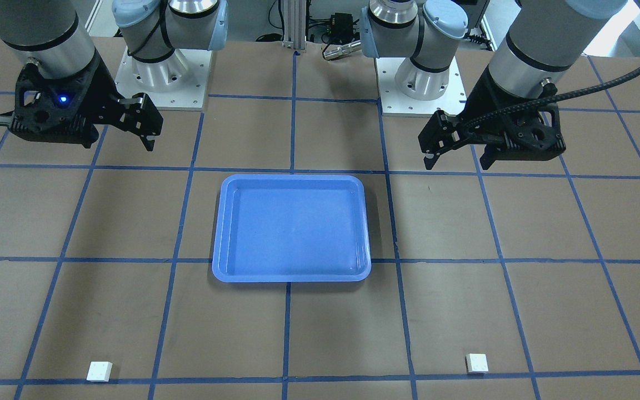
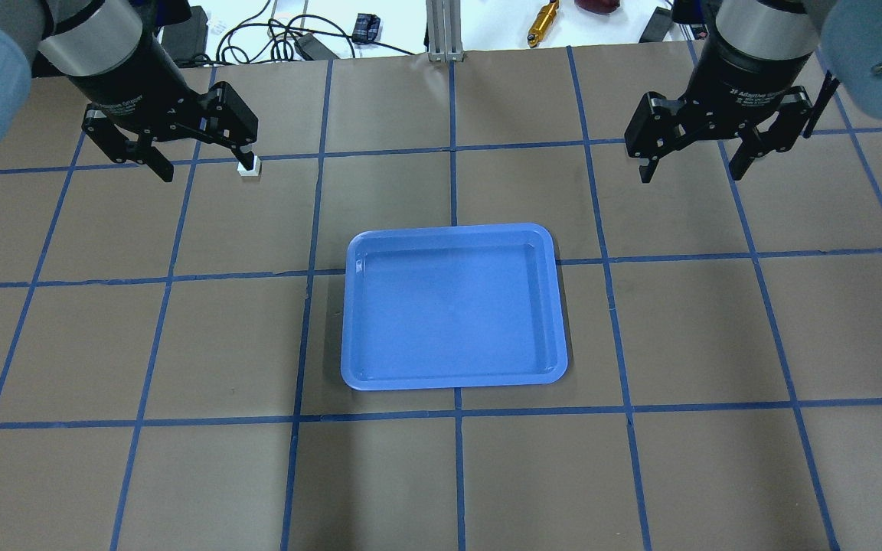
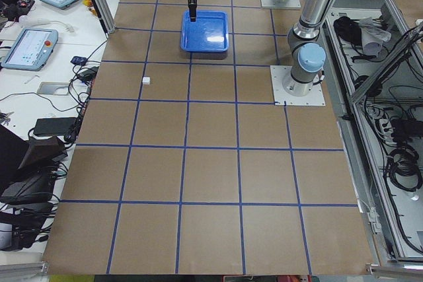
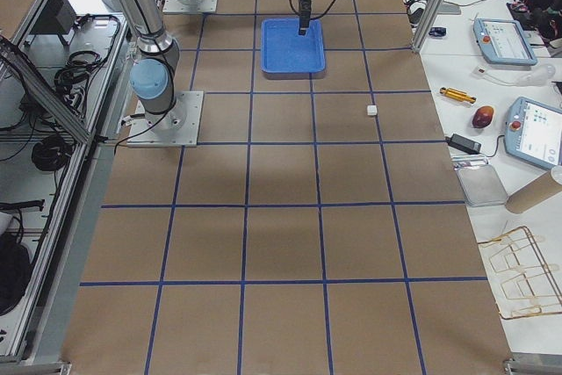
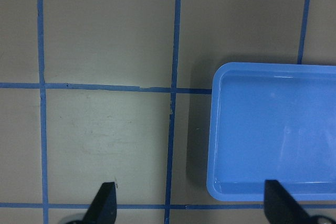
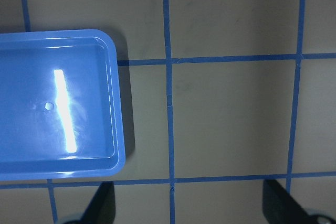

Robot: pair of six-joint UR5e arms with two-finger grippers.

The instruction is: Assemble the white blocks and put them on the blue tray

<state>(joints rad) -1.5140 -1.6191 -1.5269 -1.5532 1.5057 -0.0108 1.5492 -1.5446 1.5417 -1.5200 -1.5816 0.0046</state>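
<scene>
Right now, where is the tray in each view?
Front-facing: tray centre.
Overhead: tray centre.
Left: tray top centre.
Right: tray top centre.
Left wrist: tray right edge, cut off.
Right wrist: tray left edge, cut off.
Landmark: blue tape lines running under it.

Robotics lab, taped-grid table [image 3: 211, 170] (teach pendants [image 3: 30, 47] beside)

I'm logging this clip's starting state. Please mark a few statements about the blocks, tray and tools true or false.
1. The blue tray is empty. True.
2. The white blocks are joined. False: they lie far apart on the table, one on each side of the tray.
3. The left tool grips a block. False: it is open and holds nothing.
4. The right tool is open. True.
</scene>
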